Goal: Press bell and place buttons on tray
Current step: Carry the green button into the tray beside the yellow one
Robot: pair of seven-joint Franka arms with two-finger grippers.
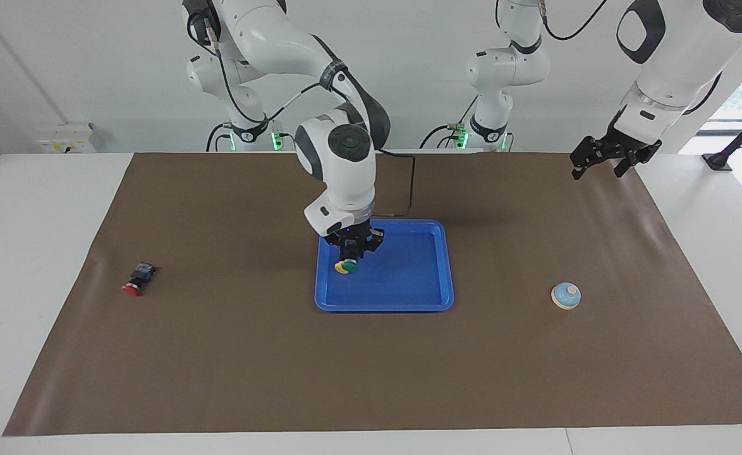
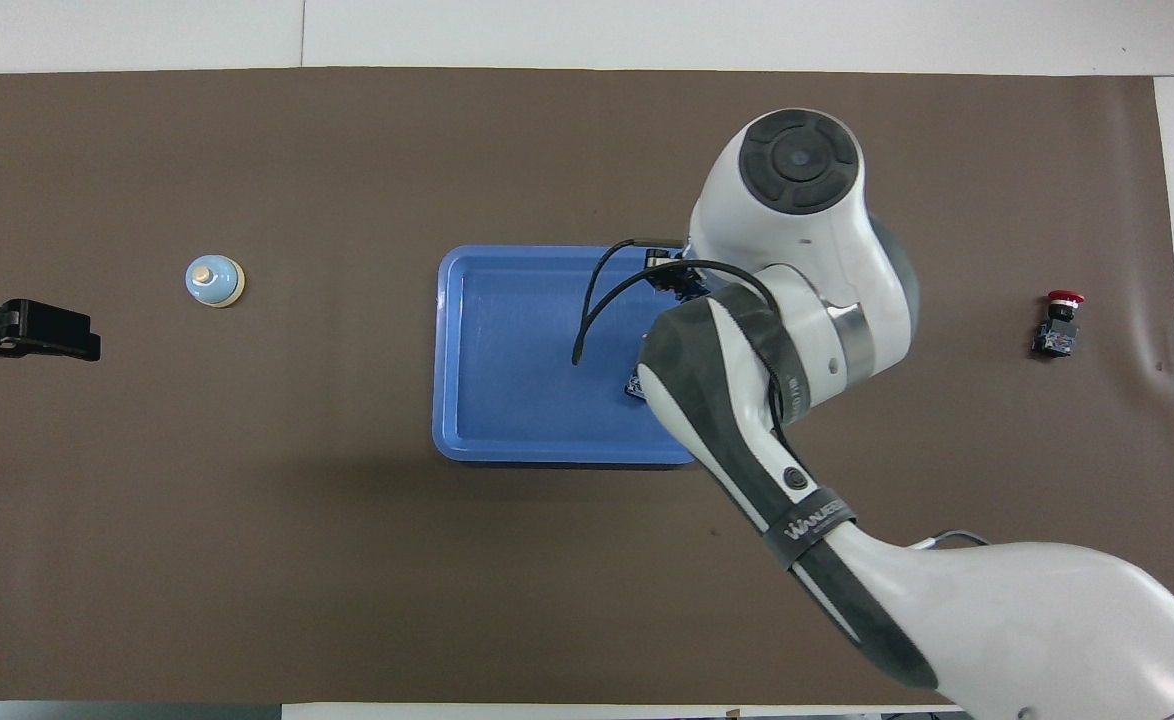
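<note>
**Right end effector over tray with green button**

Over the blue tray [image 1: 409,303], at its end toward the right arm, the right end effector [image 1: 350,253] hangs closed on the green button [image 1: 349,267], cap sideways. The yellow button [image 1: 339,268] lies in the tray directly under it, mostly covered. The red button [image 1: 133,288] lies on its side on the brown mat [image 1: 371,373], well apart from the tray, toward the right arm's end of the surface. The bell [image 1: 565,296] stands upright on the mat toward the left arm's end. The left end effector [image 1: 605,158] waits raised over the mat's edge there, fingers fully spread, holding nothing.
</note>
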